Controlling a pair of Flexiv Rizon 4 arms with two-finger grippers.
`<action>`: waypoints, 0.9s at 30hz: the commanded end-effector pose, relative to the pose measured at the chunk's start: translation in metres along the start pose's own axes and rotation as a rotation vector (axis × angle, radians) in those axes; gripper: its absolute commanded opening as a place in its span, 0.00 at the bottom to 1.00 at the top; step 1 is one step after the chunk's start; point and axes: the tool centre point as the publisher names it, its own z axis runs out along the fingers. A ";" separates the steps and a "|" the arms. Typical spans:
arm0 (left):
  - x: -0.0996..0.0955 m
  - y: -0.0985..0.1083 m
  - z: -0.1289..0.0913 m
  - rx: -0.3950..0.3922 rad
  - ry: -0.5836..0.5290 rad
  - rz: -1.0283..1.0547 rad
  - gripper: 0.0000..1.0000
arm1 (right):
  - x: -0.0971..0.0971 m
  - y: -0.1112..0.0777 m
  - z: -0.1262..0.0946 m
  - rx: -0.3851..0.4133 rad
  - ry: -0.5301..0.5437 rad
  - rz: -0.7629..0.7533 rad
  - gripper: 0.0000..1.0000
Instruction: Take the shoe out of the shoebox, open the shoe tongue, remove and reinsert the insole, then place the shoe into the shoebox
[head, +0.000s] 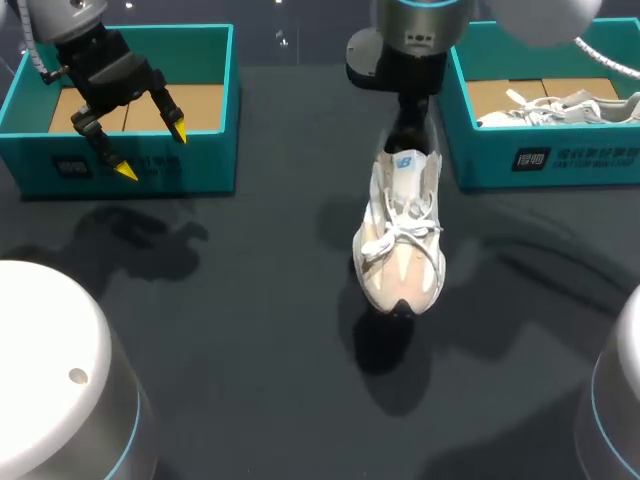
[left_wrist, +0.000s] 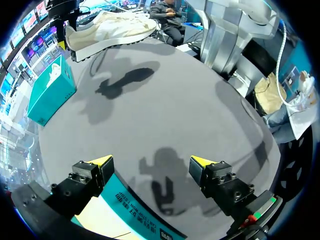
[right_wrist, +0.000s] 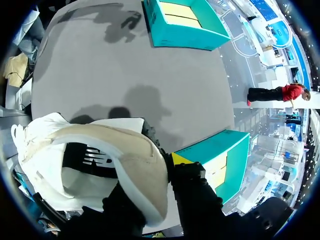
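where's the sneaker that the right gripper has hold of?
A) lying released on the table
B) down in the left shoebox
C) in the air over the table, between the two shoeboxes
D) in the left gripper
C: the right gripper grips the sneaker at the heel, and its shadow falls apart from it on the table; the left gripper is open and empty over the left shoebox.

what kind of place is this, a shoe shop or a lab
Likely a robot test bench, not a shop: a dark table, two teal shoeboxes, and the right gripper holding a sneaker by its heel.
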 end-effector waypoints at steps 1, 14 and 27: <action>0.000 0.000 -0.001 -0.002 0.003 0.001 1.00 | -0.026 -0.016 -0.005 -0.002 0.006 0.006 0.00; 0.000 0.000 -0.001 -0.002 0.003 0.001 1.00 | -0.110 -0.101 0.002 0.030 -0.006 -0.043 0.00; 0.000 0.000 -0.001 -0.002 0.003 0.001 1.00 | -0.139 -0.139 0.010 -0.008 -0.041 -0.055 0.00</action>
